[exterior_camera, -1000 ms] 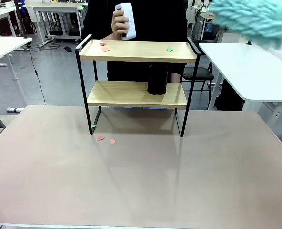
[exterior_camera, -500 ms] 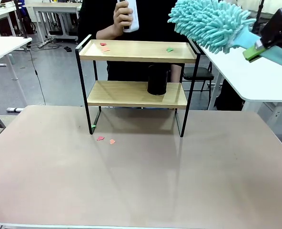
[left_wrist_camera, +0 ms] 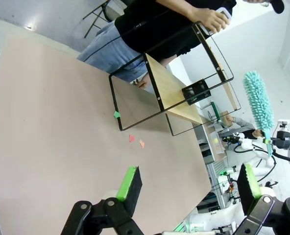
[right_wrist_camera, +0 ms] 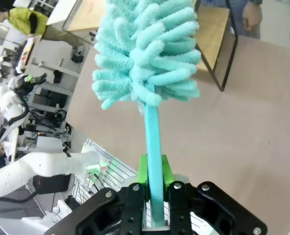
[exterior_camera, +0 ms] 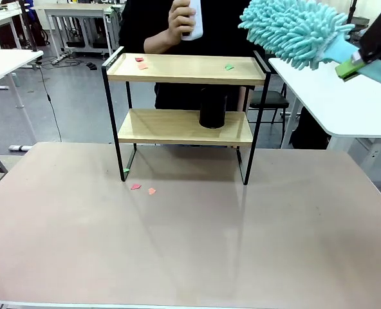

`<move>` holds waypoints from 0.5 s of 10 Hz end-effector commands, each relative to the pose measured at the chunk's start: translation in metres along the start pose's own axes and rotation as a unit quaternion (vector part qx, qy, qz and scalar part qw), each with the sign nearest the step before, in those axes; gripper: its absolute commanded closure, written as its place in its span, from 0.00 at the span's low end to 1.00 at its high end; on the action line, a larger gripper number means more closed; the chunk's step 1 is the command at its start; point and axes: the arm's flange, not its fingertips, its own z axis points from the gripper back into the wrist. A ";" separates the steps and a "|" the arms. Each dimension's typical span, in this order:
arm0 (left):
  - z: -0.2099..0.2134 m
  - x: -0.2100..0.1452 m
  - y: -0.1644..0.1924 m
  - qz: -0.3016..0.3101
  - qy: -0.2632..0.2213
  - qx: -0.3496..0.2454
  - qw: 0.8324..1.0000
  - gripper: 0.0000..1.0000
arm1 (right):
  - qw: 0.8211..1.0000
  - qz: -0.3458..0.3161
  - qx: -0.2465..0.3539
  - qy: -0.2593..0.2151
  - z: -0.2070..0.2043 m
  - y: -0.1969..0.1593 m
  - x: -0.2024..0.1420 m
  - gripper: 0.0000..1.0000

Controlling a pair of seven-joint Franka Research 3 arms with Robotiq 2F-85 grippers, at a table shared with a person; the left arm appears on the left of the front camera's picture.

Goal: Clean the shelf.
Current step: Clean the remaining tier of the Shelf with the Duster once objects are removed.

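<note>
Our right pincer (right_wrist_camera: 154, 170) grips a teal duster (exterior_camera: 297, 29) up right of the shelf (exterior_camera: 184, 69), which carries a black cylinder (exterior_camera: 212, 108); our left pincer (left_wrist_camera: 189, 183) gapes empty.

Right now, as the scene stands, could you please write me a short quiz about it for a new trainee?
1. True or false: the black cup stands on the upper board of the shelf.
2. What is the right claw shut on? A) a sponge B) the teal duster C) a folded cloth
3. Fill the gap: the left claw has its jaws ____.

Key: 1. False, it stands on the lower board. 2. B. 3. open.
</note>
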 end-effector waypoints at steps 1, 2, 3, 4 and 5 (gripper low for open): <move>-0.001 0.000 -0.001 -0.011 -0.006 -0.007 1.000 0.00 | 0.999 -0.012 -0.027 0.015 -0.019 0.010 0.049 0.88; -0.001 0.000 -0.001 -0.011 -0.006 -0.007 1.000 0.00 | 0.999 -0.013 -0.034 0.029 -0.029 0.011 0.063 0.88; -0.001 0.000 -0.001 -0.011 -0.006 -0.007 1.000 0.00 | 0.998 -0.015 -0.042 0.035 -0.038 0.013 0.073 0.88; -0.001 0.000 -0.001 -0.011 -0.006 -0.007 1.000 0.00 | 0.998 -0.019 -0.050 0.043 -0.048 0.016 0.078 0.88; -0.001 0.000 -0.001 -0.011 -0.006 -0.007 1.000 0.00 | 0.997 -0.020 -0.058 0.051 -0.058 0.020 0.080 0.88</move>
